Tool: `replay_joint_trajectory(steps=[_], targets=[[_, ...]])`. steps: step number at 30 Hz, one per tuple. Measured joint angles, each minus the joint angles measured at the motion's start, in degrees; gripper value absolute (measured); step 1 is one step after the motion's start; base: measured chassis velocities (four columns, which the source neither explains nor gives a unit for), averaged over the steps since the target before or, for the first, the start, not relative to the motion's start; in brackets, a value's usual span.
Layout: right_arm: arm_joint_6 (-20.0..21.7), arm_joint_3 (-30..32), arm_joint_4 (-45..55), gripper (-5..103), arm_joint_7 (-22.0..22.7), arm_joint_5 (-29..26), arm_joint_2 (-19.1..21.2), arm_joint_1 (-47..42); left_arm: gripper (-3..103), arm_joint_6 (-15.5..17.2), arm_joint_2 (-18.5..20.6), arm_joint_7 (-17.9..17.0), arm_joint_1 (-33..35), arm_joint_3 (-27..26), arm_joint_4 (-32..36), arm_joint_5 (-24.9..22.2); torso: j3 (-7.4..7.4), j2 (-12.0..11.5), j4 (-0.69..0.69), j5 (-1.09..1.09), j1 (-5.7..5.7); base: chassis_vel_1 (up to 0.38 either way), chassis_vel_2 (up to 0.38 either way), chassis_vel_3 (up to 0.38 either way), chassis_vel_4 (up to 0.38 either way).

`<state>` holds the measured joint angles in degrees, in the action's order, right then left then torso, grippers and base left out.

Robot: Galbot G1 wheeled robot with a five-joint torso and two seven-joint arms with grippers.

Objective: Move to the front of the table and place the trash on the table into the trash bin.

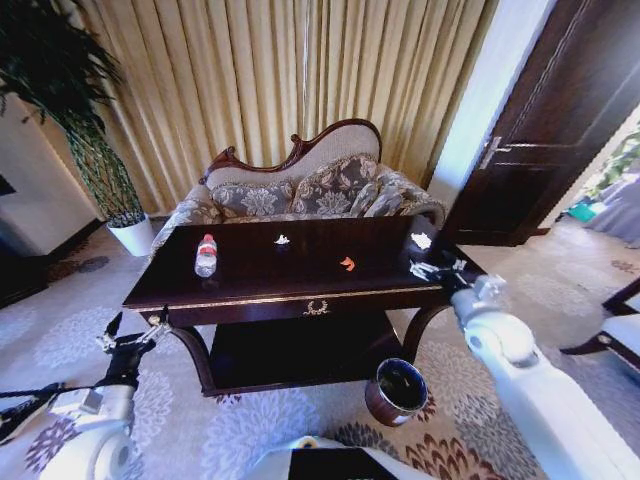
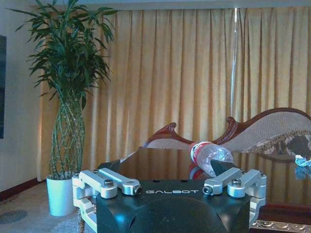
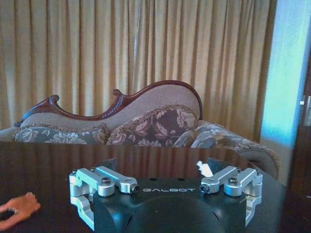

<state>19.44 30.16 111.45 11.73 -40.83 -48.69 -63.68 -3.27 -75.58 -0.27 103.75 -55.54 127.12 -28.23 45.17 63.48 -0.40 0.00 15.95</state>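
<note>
The dark glossy table [image 1: 250,292] stands right before me. On its top lies the trash: a clear bottle [image 1: 205,255] with a red cap at the left, a white paper scrap [image 1: 282,240] toward the back, an orange scrap [image 1: 347,264] in the middle and another white scrap [image 1: 421,240] at the right. The round trash bin [image 1: 398,390] stands on the carpet in front of the table, right of its middle. My left gripper [image 1: 133,328] hangs open just off the table's left front corner, facing the bottle [image 2: 210,156]. My right gripper [image 1: 438,269] is open over the table's right end, near the white scrap [image 3: 205,169] and orange scrap [image 3: 17,208].
A carved sofa [image 1: 300,190] with patterned cushions stands behind the table, before gold curtains. A tall plant in a white pot [image 1: 133,235] is at the back left. A dark door [image 1: 545,120] is at the right, and a chair [image 1: 618,330] at the far right.
</note>
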Motion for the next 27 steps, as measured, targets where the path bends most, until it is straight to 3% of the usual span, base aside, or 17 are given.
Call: replay_joint_trajectory(steps=[6,27], targets=[[2.01,-7.51,-7.92,100,1.79,0.28,-1.05,10.66,100,0.46,0.17,-0.04,-0.21,-0.15,0.48,0.01,0.0,0.0,0.0,0.0,0.0,0.0,0.0,0.0,0.0],[2.7,-16.52,-26.5,100,1.94,1.26,-2.08,27.15,100,0.9,-0.94,-0.07,0.35,-0.25,1.07,0.2,0.0,0.0,0.01,-0.01,0.0,0.0,0.0,0.0,0.0]])
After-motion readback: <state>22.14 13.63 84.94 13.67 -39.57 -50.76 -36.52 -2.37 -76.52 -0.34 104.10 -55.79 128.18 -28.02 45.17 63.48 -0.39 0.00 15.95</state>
